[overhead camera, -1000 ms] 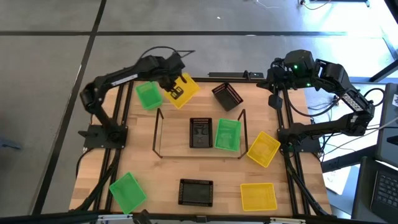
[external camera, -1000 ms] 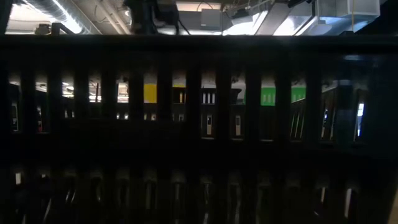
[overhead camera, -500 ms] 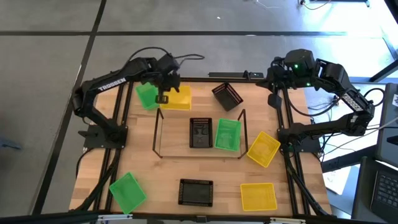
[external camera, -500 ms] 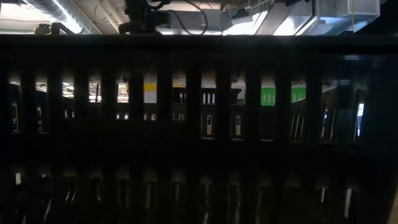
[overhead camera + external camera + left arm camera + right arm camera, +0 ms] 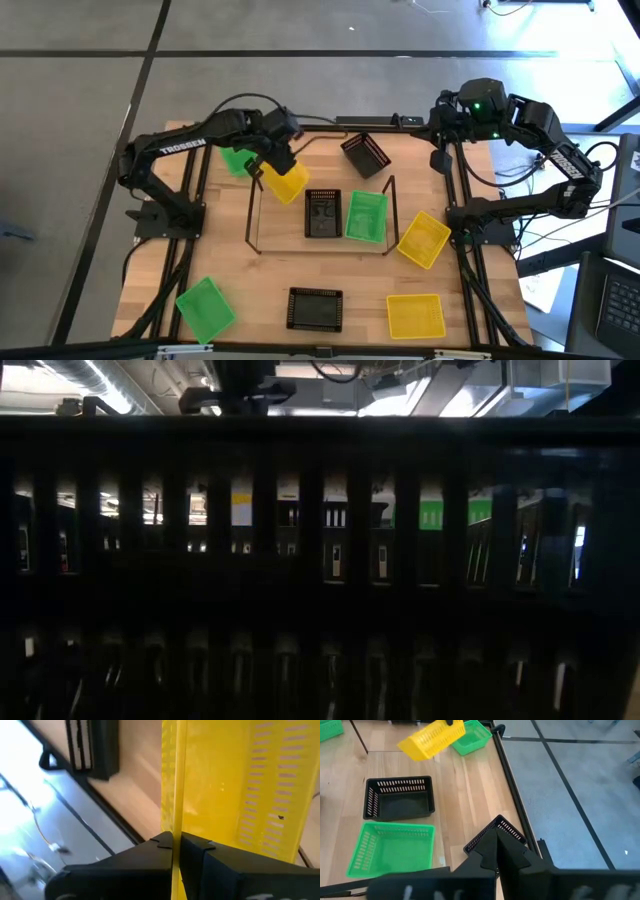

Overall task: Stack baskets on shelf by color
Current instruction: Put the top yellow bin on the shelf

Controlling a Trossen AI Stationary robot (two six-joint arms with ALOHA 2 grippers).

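Note:
My left gripper (image 5: pixel 264 167) is shut on a yellow basket (image 5: pixel 284 182) held in the air over the far left corner of the shelf (image 5: pixel 285 232). The basket also shows in the right wrist view (image 5: pixel 431 739). On the shelf board rest a black basket (image 5: pixel 322 213) and a green basket (image 5: pixel 366 216), side by side on their bottoms. My right gripper (image 5: pixel 495 837) is shut and empty at the table's far right corner, near a tilted black basket (image 5: pixel 365 155). In the low view a dark slotted wall (image 5: pixel 320 580) fills the picture. My left gripper pinches one side wall of the yellow basket at its rim (image 5: pixel 174 827), one finger inside the basket and one outside. The basket is lifted clear of the table and the shelf. It hangs tilted below the fingers, as the right wrist view shows.
A green basket (image 5: pixel 237 160) lies under my left arm at the far left. On the near part of the table lie a green basket (image 5: pixel 206 308), a black basket (image 5: pixel 315 308) and two yellow baskets (image 5: pixel 415 315) (image 5: pixel 423 238). Thin black wire frames (image 5: pixel 254 210) (image 5: pixel 392 208) stand at the shelf's ends.
My left gripper has carried the yellow basket from the far left of the table toward the near edge, to above the shelf's far left corner. The basket has turned about and stays lifted clear.

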